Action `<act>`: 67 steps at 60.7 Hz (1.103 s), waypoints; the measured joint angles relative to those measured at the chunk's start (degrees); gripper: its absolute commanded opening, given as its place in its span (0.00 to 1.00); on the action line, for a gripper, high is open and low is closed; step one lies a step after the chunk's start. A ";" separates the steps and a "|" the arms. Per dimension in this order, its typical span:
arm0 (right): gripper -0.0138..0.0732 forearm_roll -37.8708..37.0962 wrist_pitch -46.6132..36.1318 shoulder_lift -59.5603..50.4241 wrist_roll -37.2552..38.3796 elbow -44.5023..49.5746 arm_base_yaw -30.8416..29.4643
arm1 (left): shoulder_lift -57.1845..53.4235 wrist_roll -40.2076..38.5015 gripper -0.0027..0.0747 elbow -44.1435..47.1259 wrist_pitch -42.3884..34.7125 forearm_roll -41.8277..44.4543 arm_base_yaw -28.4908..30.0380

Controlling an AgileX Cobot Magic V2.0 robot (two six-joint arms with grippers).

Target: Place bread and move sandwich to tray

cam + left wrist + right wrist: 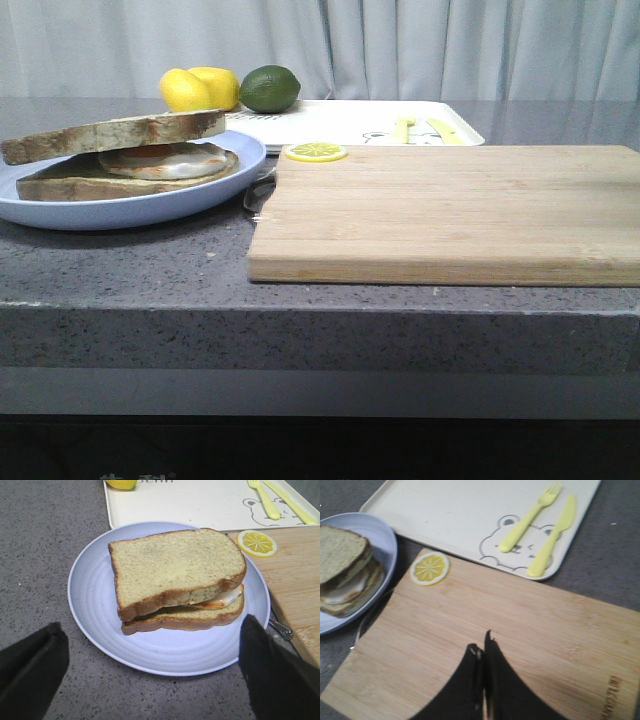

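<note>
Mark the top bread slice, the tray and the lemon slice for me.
Bread (172,565): left wrist view, middle of its top face.
Tray (445,515): right wrist view, bare floor.
Lemon slice (430,568): right wrist view, centre.

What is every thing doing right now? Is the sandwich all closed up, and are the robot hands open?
Bread: lying on top of the egg, tilted.
Sandwich: closed, resting on the plate.
Plate: on the counter, not on the tray.
Tray: holds a fork and knife, no sandwich.
Lemon slice: flat on the board corner.
Left hand: open, empty.
Right hand: shut, empty.
</note>
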 measured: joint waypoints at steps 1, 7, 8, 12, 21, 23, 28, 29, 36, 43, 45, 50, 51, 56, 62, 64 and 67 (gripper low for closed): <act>0.09 -0.76 -0.75 -0.47 0.62 0.33 0.00 | 0.00 0.00 0.90 0.00 0.00 0.00 0.00; 0.09 -3.86 -4.36 -4.20 3.39 3.76 0.00 | 0.00 0.00 0.90 0.00 0.00 0.00 0.00; 0.09 -4.00 -5.33 -5.12 3.52 4.72 0.00 | 0.00 0.00 0.90 0.00 0.00 0.00 0.00; 0.09 -4.34 -8.63 -8.18 4.07 8.14 0.57 | 0.00 0.00 0.90 0.00 0.00 0.00 0.00; 0.09 -4.50 -18.44 -17.18 4.29 18.99 4.54 | 0.00 0.00 0.90 0.00 0.00 0.00 0.00; 0.09 -4.50 -20.48 -19.80 4.29 22.13 5.87 | 0.00 0.00 0.90 0.00 0.00 0.00 0.00; 0.09 -4.50 -23.41 -25.35 4.29 28.39 8.07 | 0.00 0.00 0.90 0.00 0.00 0.00 0.00; 0.09 -4.50 -23.75 -26.30 4.29 29.40 8.36 | 0.00 0.00 0.90 0.00 0.00 0.00 0.00; 0.09 -4.03 -26.15 -34.09 4.34 37.11 9.32 | 0.00 0.00 0.90 0.00 0.00 0.00 0.00; 0.09 -3.22 -28.62 -41.17 4.43 42.27 9.37 | 0.00 0.00 0.90 0.00 0.00 0.00 0.00; 0.09 -3.10 -29.33 -42.41 4.43 43.17 9.37 | 0.00 0.00 0.90 0.00 -0.11 0.00 0.00; 0.09 -3.00 -31.79 -45.12 4.43 44.94 9.37 | 0.00 0.00 0.90 0.00 -0.64 0.00 0.00; 0.09 -3.00 -32.23 -45.28 4.43 45.07 9.37 | 0.00 0.00 0.90 0.00 -0.96 0.00 0.00; 0.09 -2.97 -33.38 -45.50 4.43 45.20 9.37 | 0.00 0.00 0.90 0.00 -2.53 0.00 0.00; 0.09 -2.87 -33.70 -45.50 4.43 45.20 9.37 | 0.43 0.00 0.90 -0.55 -2.91 -0.15 0.00; 0.09 -2.87 -33.70 -45.50 4.43 45.20 9.37 | 0.89 -0.47 0.90 -1.08 -2.30 -0.19 0.33; 0.09 -2.87 -33.70 -45.50 4.43 45.20 9.37 | 2.35 -1.55 0.90 -2.82 -0.67 -0.31 1.68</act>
